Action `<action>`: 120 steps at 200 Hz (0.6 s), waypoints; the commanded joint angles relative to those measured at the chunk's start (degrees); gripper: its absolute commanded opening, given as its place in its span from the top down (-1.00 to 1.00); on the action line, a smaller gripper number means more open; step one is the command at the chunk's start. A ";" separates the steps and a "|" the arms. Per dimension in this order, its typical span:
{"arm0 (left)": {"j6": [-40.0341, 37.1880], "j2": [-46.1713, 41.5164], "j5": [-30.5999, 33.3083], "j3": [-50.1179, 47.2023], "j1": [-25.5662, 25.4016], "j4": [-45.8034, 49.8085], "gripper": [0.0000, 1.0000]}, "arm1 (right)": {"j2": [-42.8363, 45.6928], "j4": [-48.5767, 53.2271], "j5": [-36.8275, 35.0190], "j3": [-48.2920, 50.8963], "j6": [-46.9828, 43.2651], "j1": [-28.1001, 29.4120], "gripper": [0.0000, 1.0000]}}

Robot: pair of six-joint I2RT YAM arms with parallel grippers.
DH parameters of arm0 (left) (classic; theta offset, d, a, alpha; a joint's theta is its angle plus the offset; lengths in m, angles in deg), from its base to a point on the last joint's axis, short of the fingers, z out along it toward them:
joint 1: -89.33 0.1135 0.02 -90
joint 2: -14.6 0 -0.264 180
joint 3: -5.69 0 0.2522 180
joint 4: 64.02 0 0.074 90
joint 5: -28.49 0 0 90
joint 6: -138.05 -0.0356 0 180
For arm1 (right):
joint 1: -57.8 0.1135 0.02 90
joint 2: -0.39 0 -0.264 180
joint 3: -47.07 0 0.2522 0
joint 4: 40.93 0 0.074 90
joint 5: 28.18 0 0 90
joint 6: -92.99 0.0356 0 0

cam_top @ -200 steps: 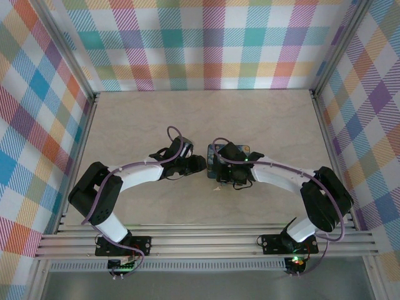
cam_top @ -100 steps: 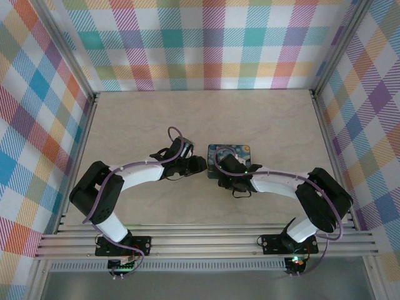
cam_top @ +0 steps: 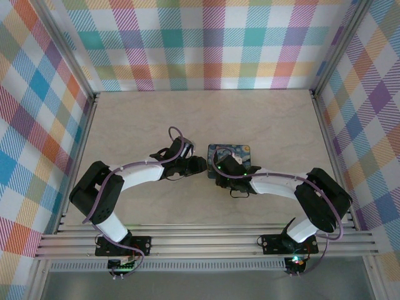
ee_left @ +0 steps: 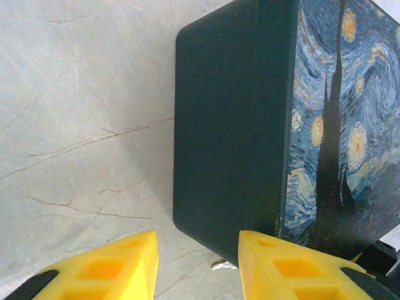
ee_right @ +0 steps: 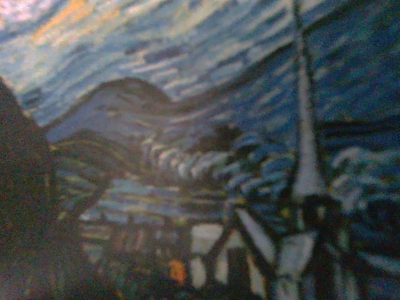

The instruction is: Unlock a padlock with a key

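Arms: 2 (cam_top: 134, 172), white w/ purple cables; bases at 6 o'clock edge of the bench (cam_top: 156, 119).
Box: 1 (cam_top: 240, 150), dark sides, starry-night print on lid. Lies flat on the bench, just right of centre.
Left claw: (cam_top: 201, 165) at 9 o'clock of the box, just beside its side wall. Its 2 yellow fingers (ee_left: 125, 262) stand apart w/ a moderate gap. Bare bench shows between them and nothing is gripped.
Right claw: (cam_top: 220, 169) over the box's 7 o'clock corner, low on the lid. Its wrist cam has the lid print v. close and blurred. Cannot tell if wide or narrow.
Task item: 1 small metal bit (ee_left: 218, 265) on the bench at the box's near corner, just beside the 3 o'clock finger in the left wrist view. Too small to tell padlock from key.
Walls: 3 plaid panels (cam_top: 206, 44), at 9, 12 and 3 o'clock.
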 commanded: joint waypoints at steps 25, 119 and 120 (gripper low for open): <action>-1.12 -0.75 -1.17 -0.52 0.32 1.03 0.24 | 0.96 3.29 0.66 -1.21 -2.44 0.37 0.67; -3.46 -14.56 -1.11 -8.89 1.72 1.00 0.25 | 7.25 7.70 6.17 -1.46 1.63 -0.52 0.96; -3.47 -14.78 -1.27 -9.09 1.72 0.84 0.25 | 7.25 7.70 6.17 -1.46 1.63 -0.52 0.96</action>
